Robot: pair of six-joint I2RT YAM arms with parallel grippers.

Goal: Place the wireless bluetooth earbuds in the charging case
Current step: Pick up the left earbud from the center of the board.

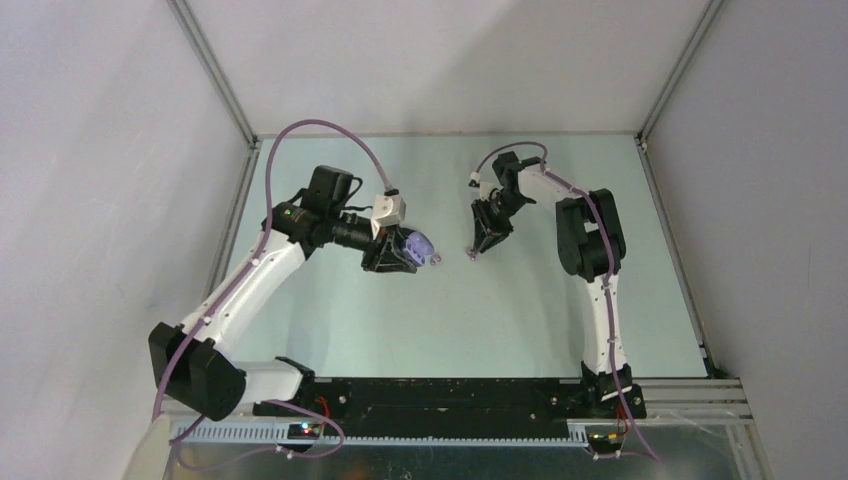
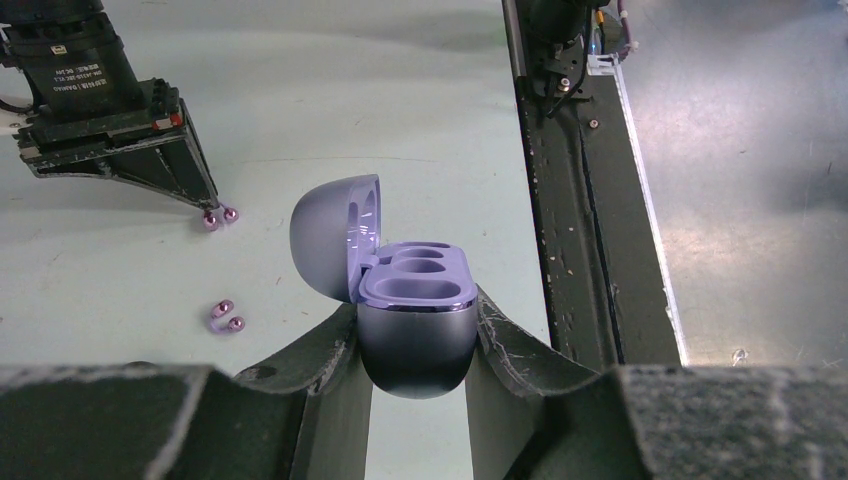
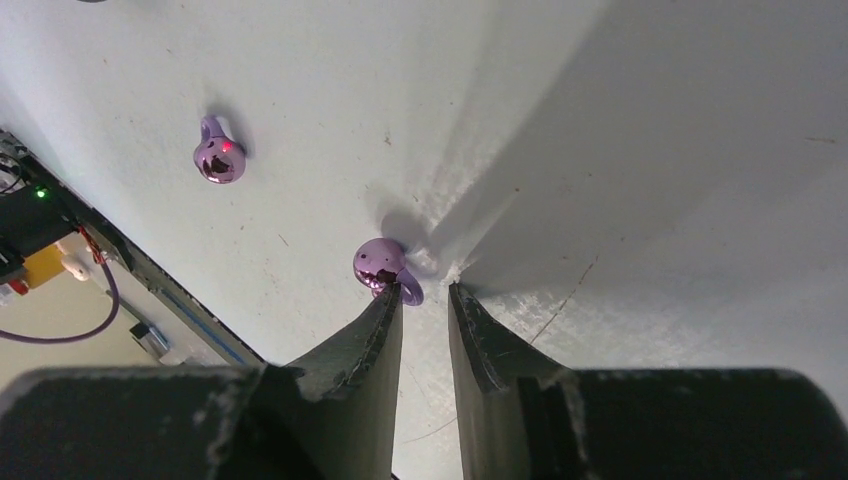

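My left gripper [image 2: 415, 310] is shut on the lilac charging case [image 2: 415, 345] and holds it upright above the table, its lid [image 2: 335, 235] swung open and its wells showing no buds. Two shiny lilac earbuds lie on the pale table. One earbud [image 3: 385, 268] touches the tip of my right gripper's left finger [image 3: 385, 320], outside the narrow gap. The jaws of my right gripper [image 3: 425, 290] stand a little apart with nothing between them. The other earbud [image 3: 218, 160] lies apart to the left. In the left wrist view both earbuds [image 2: 220, 217] [image 2: 226, 317] show left of the case.
A black base rail [image 2: 560, 200] runs along the table's near edge, right of the case in the left wrist view. White walls with metal corner posts [image 1: 215, 70] enclose the table [image 1: 430, 320] at the back and sides.
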